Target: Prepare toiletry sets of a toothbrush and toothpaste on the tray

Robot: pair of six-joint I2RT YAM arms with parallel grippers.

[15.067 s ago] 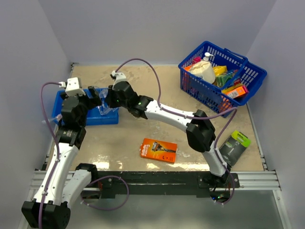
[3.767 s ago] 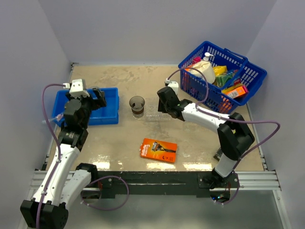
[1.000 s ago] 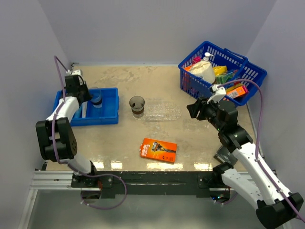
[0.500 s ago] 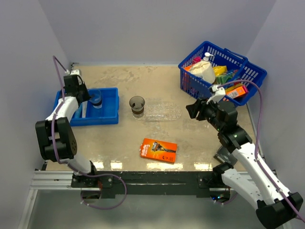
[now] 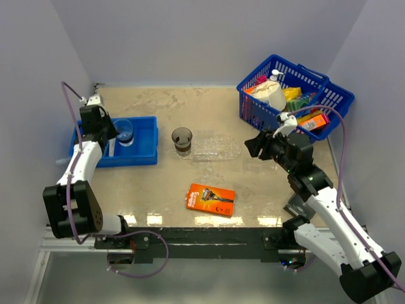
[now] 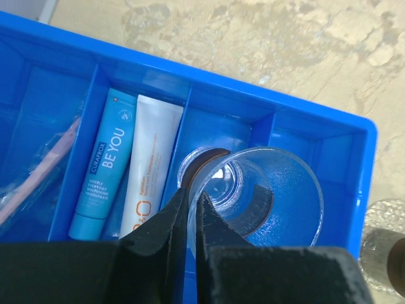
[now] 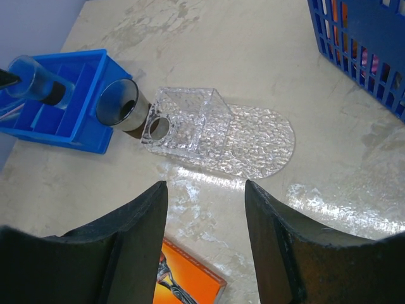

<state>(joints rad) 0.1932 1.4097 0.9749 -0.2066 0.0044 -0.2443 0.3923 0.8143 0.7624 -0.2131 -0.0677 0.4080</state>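
Clear flat tray [image 7: 253, 142]; two toothpaste tubes [image 6: 104, 164] in blue bin [image 6: 288, 121]

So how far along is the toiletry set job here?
Early. Done: one cup stands at the end of the tray. In hand: the left hand is shut on a second cup above the blue bin. Left: both toothpaste tubes and the toothbrush lie in that bin; the right hand hangs open, holding nothing.
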